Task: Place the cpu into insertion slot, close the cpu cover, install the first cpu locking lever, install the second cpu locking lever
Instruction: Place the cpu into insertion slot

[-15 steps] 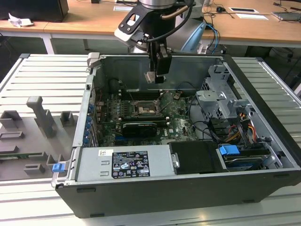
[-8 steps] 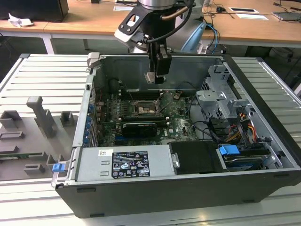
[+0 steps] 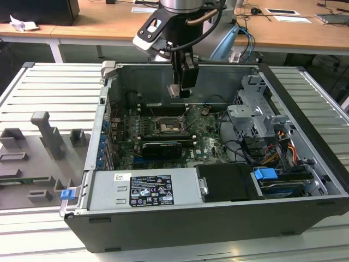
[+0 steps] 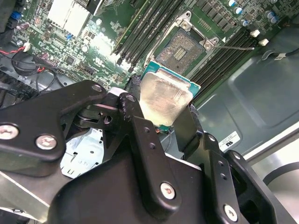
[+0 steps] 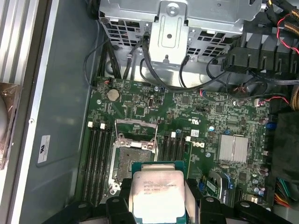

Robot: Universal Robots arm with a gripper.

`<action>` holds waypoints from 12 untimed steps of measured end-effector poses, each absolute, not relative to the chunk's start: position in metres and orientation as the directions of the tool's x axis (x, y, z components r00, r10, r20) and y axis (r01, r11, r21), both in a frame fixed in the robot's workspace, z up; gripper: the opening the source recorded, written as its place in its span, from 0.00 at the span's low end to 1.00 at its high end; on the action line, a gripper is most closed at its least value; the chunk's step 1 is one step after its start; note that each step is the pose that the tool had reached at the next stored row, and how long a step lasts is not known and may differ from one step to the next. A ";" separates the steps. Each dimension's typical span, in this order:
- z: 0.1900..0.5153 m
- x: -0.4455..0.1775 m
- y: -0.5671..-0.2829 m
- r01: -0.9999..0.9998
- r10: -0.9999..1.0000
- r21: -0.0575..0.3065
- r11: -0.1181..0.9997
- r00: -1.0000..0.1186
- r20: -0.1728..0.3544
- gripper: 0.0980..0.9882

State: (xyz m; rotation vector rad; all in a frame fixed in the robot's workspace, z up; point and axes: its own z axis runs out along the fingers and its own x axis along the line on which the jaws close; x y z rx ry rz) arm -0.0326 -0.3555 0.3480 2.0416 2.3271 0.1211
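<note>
I hold the cpu (image 4: 166,100) pinched by its edges between my fingers (image 4: 140,135), level, so it can drop in square. My gripper (image 3: 180,87) hangs above the insertion slot (image 5: 133,161), well clear of it. The cpu cover (image 5: 135,130) stands open and the socket is bare. The green motherboard (image 3: 207,144) lies in an open computer case (image 3: 218,218) on a ribbed grey table (image 3: 54,87), with wooden desks (image 3: 98,16) on the far side.
</note>
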 end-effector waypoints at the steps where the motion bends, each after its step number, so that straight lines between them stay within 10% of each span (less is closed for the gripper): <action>1: 0.348 -0.033 -0.356 0.988 0.991 0.087 0.129 -0.131 0.019 0.48; 12: 0.345 -0.035 -0.352 0.991 0.995 0.087 0.097 -0.099 0.019 0.48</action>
